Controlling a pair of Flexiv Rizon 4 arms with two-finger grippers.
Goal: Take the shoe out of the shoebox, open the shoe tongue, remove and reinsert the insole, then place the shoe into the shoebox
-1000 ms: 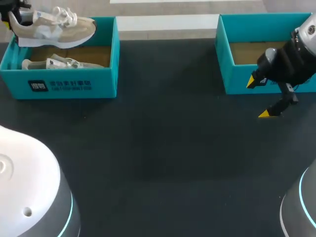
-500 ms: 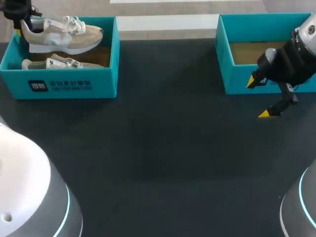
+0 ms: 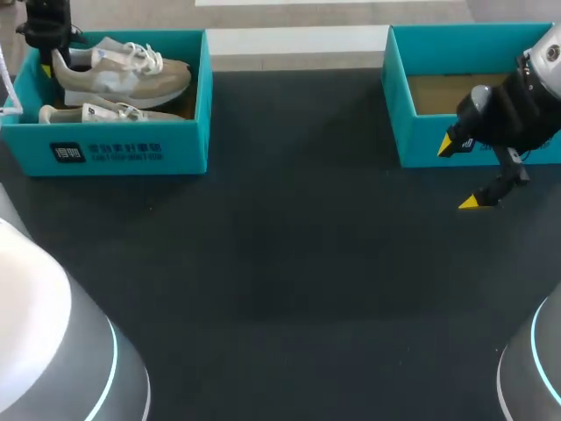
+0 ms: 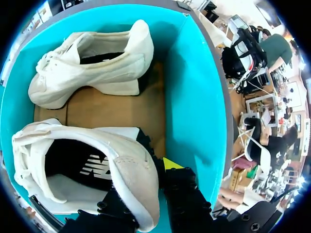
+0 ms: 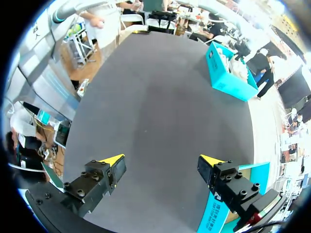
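**Shoe** [image 3: 123, 72]: in shoebox [image 3: 114, 149], beside second shoe [image 3: 105, 112]. Heel collar pinched by left end effector [image 4: 146, 189], one finger inside, one outside.
**Handling:** likely best to keep the pinch firm, the sole level, and the heel clear of the wall.
**Right end effector** [image 3: 458, 174]: open, empty, above tabletop [image 3: 289, 263].

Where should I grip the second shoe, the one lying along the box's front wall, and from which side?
I'd take the second shoe by its heel collar, coming from above: one jaw inside the open mouth, one behind the heel. That rim stands clear, while the shoebox front wall crowds its side. The left gripper holds the other shoe likewise.
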